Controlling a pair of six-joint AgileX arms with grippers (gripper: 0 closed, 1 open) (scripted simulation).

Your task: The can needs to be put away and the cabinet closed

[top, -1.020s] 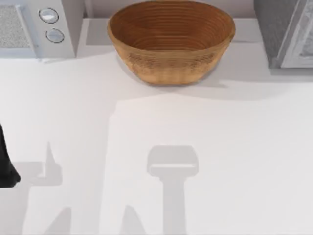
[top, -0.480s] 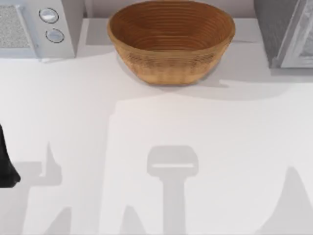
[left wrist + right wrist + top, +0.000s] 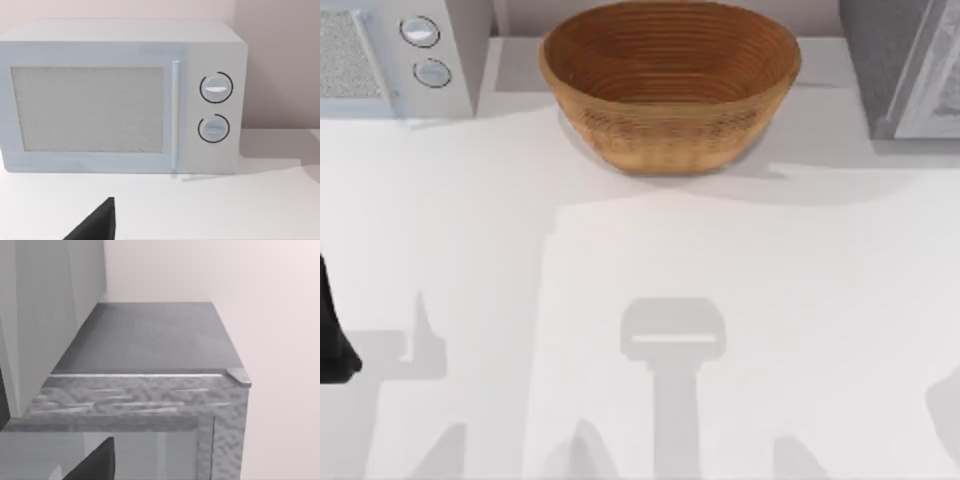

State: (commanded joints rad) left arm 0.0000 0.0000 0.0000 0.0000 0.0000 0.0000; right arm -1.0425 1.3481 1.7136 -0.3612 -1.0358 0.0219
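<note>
Top view shows the white tabletop with a wicker basket standing at the far side, near the middle. To the far left stands a white microwave with two round knobs, and at the far right corner stands a grey cabinet.

At the left edge of the tabletop, on the near side, a dark part of the left arm comes into the picture; it sits low and at the border, well apart from the basket. Its claw I cannot make out there. Left wrist view looks level at the front of the microwave, with door closed and the two knobs beside the door handle. One dark finger of the left claw rises from the lower border of this view, over the tabletop, touching nothing; how far the claw is open I cannot tell.

Right wrist view looks from above onto the flat grey top of the cabinet, beside a pale wall. One dark finger of the right claw shows low in this view, and its opening I cannot tell.

Where the can is, I cannot tell.
</note>
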